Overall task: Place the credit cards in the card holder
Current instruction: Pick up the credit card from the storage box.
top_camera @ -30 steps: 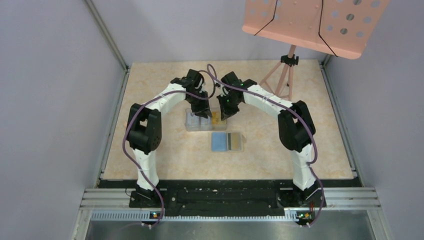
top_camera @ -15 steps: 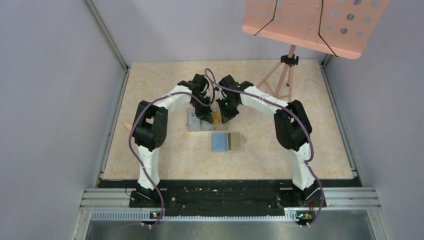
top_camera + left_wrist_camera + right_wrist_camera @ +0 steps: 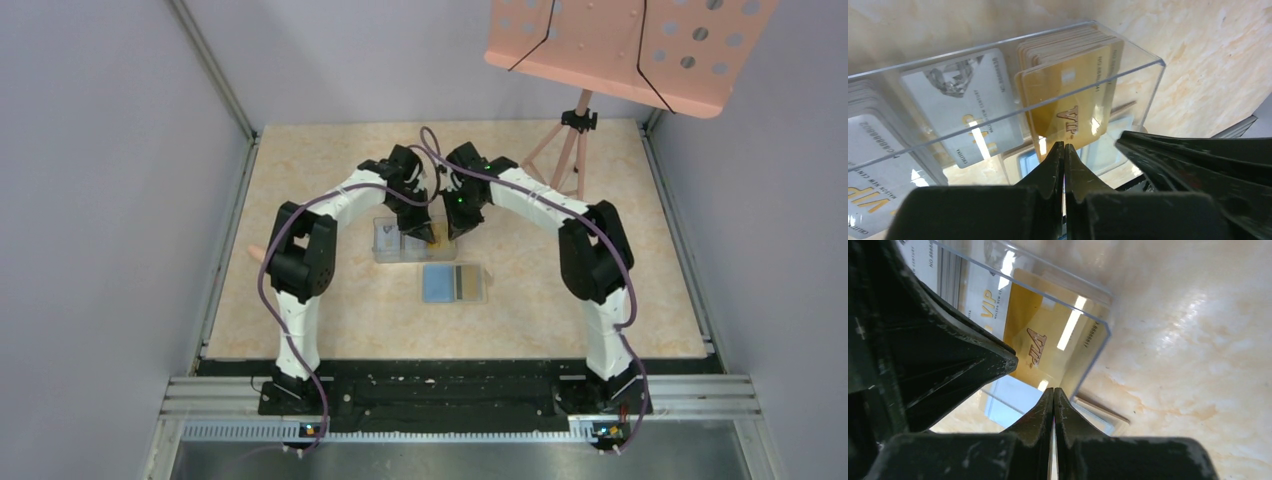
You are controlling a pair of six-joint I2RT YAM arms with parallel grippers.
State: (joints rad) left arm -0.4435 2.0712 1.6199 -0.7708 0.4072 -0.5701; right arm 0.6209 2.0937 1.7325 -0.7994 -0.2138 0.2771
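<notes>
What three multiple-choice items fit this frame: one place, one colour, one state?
1. The open card holder lies: A) nearer the arm bases than the clear card box; B) beyond it; C) inside it.
2. The VIP card at the left gripper tips is: A) white; B) gold; C) red.
3. The right gripper is: A) wide open; B) shut; C) clamping the card holder.
Key: 1A, it lies on the box's near side; 2B, its face is gold; 3B, its fingers meet with no gap.
</notes>
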